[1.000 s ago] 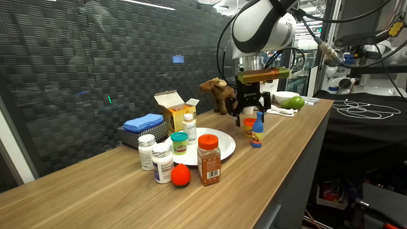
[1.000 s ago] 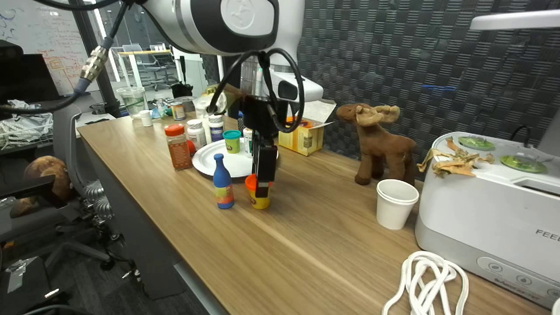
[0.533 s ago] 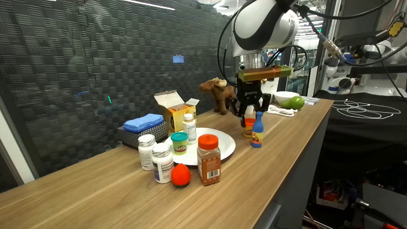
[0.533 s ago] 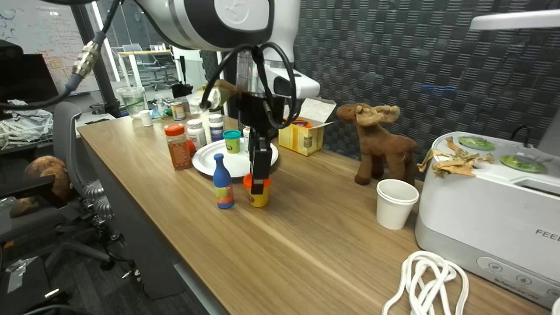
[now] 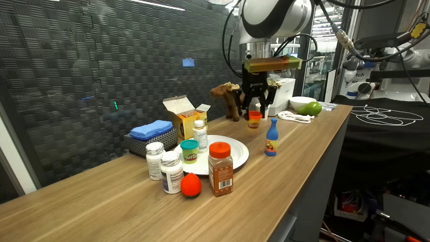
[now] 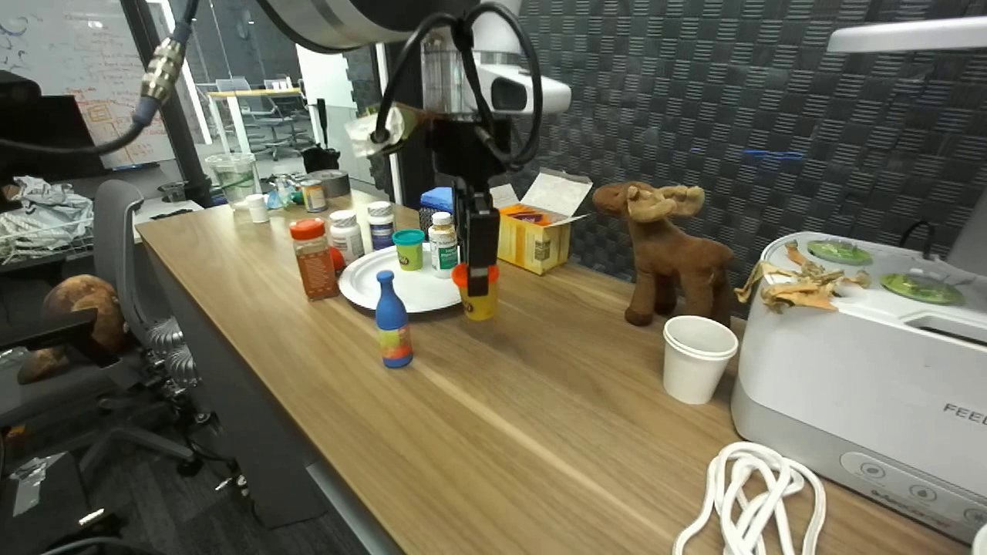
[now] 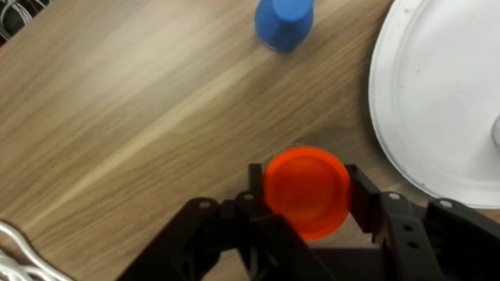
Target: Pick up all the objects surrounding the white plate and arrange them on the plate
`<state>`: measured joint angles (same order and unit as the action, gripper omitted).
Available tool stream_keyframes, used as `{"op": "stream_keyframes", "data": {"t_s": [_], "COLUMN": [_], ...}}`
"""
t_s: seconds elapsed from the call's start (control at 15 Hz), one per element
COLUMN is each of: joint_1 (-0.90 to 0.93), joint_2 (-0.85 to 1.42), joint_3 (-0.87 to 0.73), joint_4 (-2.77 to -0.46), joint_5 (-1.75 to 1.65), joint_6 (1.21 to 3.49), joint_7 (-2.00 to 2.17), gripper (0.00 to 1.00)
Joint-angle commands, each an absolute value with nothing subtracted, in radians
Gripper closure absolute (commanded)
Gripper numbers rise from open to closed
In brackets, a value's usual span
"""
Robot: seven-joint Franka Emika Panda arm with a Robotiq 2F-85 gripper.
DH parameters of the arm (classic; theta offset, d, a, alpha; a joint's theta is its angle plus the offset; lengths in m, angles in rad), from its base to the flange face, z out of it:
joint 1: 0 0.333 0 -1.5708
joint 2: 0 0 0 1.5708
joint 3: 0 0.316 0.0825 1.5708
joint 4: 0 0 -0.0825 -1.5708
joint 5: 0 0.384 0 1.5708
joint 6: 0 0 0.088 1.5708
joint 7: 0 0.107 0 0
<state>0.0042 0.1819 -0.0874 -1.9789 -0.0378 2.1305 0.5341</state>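
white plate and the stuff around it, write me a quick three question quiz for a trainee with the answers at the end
1. Multiple choice: what does the claw hold?
a) a red-capped spice jar
b) an orange-lidded Play-Doh tub
c) a plush moose

2. True or false: the long-necked blue bottle stands upright, off the white plate.

3. Which two things stand on that plate?

Key: 1 b; 2 true; 3 a teal-lidded Play-Doh tub and a white-capped pill bottle.

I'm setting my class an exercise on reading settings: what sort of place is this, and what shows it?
Probably a robotics lab, perhaps within an office. The clues: a robot arm, a written-on whiteboard and a grey office-style chair.
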Motion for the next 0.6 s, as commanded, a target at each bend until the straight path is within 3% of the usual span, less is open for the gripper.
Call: {"op": "stream_keyframes", "data": {"t_s": [0.0,0.53], "joint_1": [0.035,0.088], "joint_2": [0.199,0.297], "joint_3": [-0.061,0.003], "joint_4": [-1.892,-1.801], "joint_5": [-0.074,-0.065], "joint_6": [2.126,2.117], "joint_7": [0.536,0.426], "gripper": [0.71,0.71]}}
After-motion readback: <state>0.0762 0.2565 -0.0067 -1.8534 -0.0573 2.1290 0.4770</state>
